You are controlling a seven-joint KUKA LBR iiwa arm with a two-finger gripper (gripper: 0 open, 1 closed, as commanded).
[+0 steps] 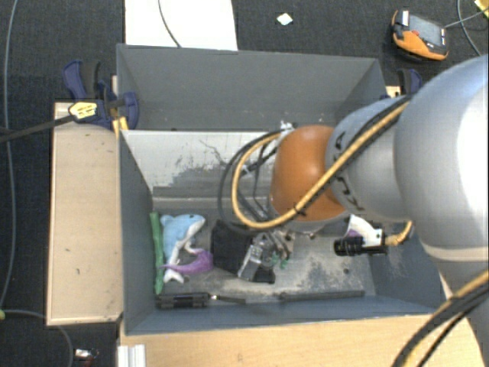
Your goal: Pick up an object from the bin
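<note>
In the camera view the arm came in from the right, its orange cover [302, 176] hanging over the middle of the bin [252, 90]. The end effector [260, 260] was low over the bin floor, near the front wall. The cover and cables hid too much of it, so I could not tell whether it was spread or pressed together.

The nearest thing was a black block [226, 249], just left of the end effector and perhaps touching it. Nothing could be seen gripped. Left of the block lay a blue toy [182, 230] and a purple piece [197, 264], with a green strip [156, 254] along the left wall and a dark pen [183, 301] by the front wall.

The block's long axis seemed to run from the back wall toward the front, leaning a little, though its dark outline was hard to read. A good grasp would probably straddle its short width, centred, and descend straight so the block was not pushed into the toy.
</note>
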